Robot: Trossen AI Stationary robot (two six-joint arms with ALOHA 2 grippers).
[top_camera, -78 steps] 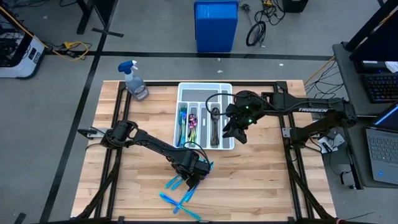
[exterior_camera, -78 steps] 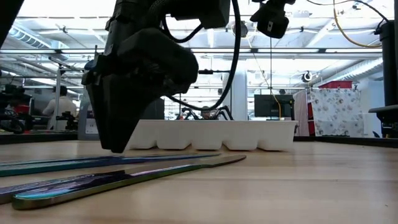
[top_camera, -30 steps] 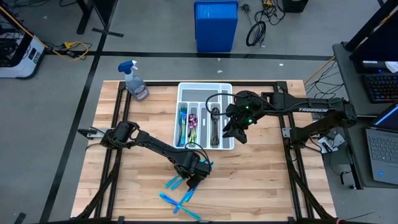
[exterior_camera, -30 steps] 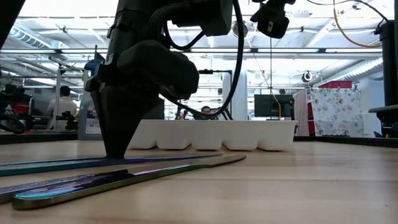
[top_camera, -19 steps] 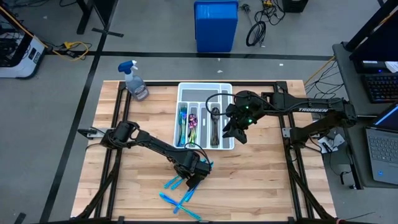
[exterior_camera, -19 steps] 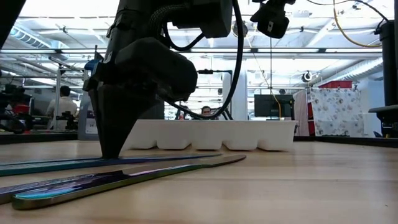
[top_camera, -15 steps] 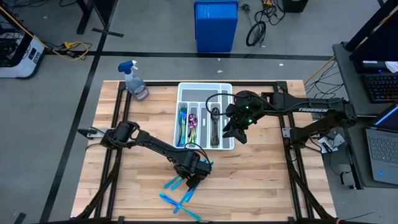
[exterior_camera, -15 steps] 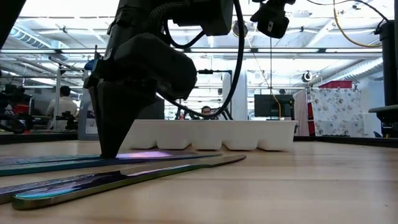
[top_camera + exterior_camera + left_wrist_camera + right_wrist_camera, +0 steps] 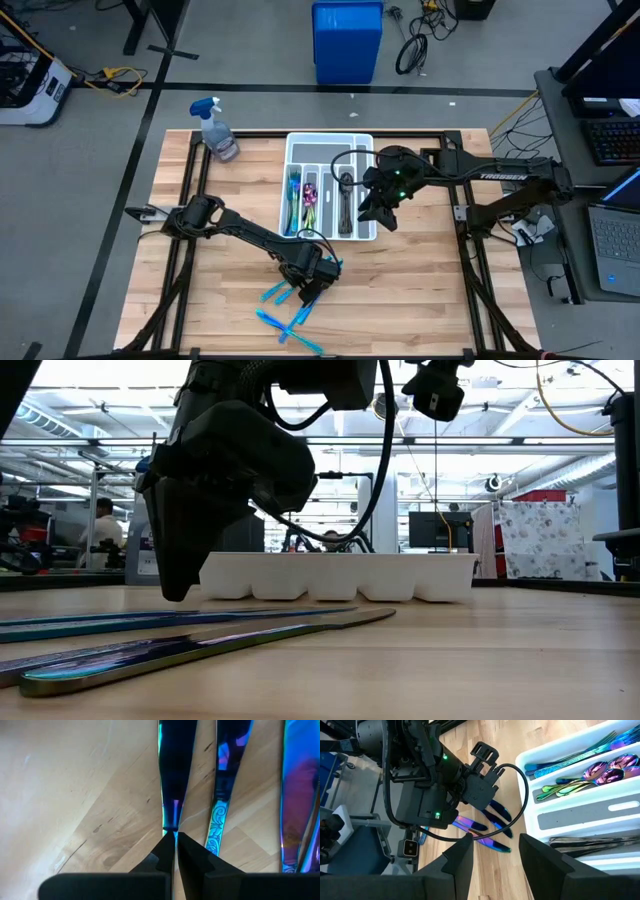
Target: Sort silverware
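Here the white tray [image 9: 329, 140] holds forks, spoons, seemingly dark spoons; left gripper [image 9: 174, 840] pinches a knife [image 9: 175, 765].

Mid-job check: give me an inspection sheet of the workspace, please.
Surface: wooden table, black frame rails.
Job's things: forks, rainbow spoons and dark spoons in separate compartments of the white tray; loose knives on the wood near the front edge.
Clutter: spray bottle at the table's far left corner.
Grippers: left tool shut on a knife by its thin edge, just off the wood; right tool open, above the tray's right edge.
Cables: black loop on the left wrist.
Surroundings: blue bin, laptop, person beyond the table.
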